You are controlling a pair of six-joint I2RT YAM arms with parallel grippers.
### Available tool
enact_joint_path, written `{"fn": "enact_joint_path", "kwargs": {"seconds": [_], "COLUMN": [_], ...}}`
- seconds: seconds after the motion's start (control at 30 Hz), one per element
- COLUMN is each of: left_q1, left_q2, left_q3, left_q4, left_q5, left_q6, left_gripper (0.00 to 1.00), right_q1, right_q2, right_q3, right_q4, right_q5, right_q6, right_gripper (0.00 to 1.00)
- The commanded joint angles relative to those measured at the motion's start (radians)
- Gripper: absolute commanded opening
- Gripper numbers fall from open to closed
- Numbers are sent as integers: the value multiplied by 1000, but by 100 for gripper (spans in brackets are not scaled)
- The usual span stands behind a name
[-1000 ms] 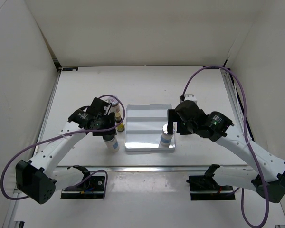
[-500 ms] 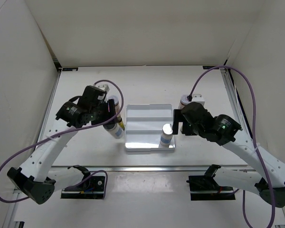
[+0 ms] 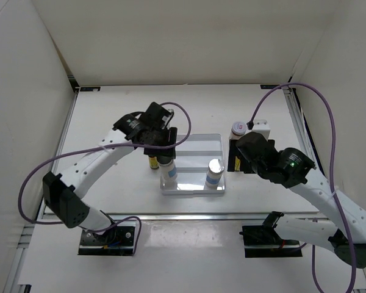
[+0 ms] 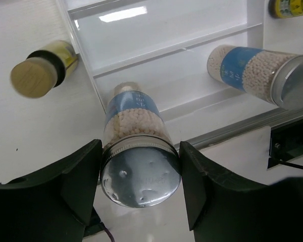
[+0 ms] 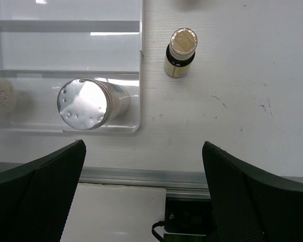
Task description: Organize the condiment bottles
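Note:
My left gripper [image 3: 165, 157] is shut on the silver cap of a white cylinder bottle [image 3: 168, 173], held over the front left of the tray [image 3: 192, 146]. In the left wrist view my fingers [image 4: 55, 186] flank that cap [image 4: 139, 174]. The second white cylinder [image 3: 215, 173] stands at the tray's front right and also shows in the right wrist view [image 5: 86, 103]. My right gripper [image 3: 232, 160] is open and empty just right of the tray. One tiny yellow bottle [image 3: 152, 162] stands left of the tray, another [image 5: 181, 53] right of it. A red-lidded jar [image 3: 238, 127] sits behind my right gripper.
The tray is a stepped clear rack with rows behind the front one [image 4: 182, 50]. White walls close in the table on three sides. A metal rail [image 5: 141, 176] runs along the table's near edge. The other red-lidded jar is hidden.
My left gripper has carried the white cylinder rightward from the table left of the tray to the tray's front left. My right gripper has drawn back right, away from the cylinder standing in the tray.

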Motion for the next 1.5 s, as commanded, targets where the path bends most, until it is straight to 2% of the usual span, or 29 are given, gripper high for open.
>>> {"fn": "enact_joint_path", "kwargs": {"seconds": [0.0,0.17,0.3,0.43,0.5,0.53,0.67,0.83,1.07,1.17,1.27,1.47], "left_q1": [-7,-7,-7,-7,-7,-7,-7,-7,-7,37,123,256], "left_q2": [15,104,157,181,190,190,180,115,-70,-133,-164,-202], "left_q3": [41,41,41,41,41,41,41,84,182,164,132,-2], "left_q4": [69,88,88,109,109,109,109,109,100,100,79,79], "left_q5": [32,32,52,77,92,101,101,92,-24,-110,-171,-195], "left_q6": [19,48,68,68,77,77,77,77,123,154,183,208], "left_gripper": [11,12,27,53,62,72,100,100,100,100,100,100], "right_q1": [4,4,4,4,4,4,4,-5,-154,-226,-275,-320], "right_q2": [-13,-31,-22,-13,-1,10,53,96,186,231,263,321], "right_q3": [49,49,49,49,40,40,40,40,91,100,91,69], "right_q4": [-29,-49,-59,-69,-69,-69,-78,-78,-40,9,69,128], "right_q5": [49,69,78,98,98,98,98,127,116,49,-2,-53], "right_q6": [8,8,8,19,28,39,62,71,-62,-99,-135,-147], "right_gripper": [99,99,99,99,99,99,99,99,99,99,92,83]}}
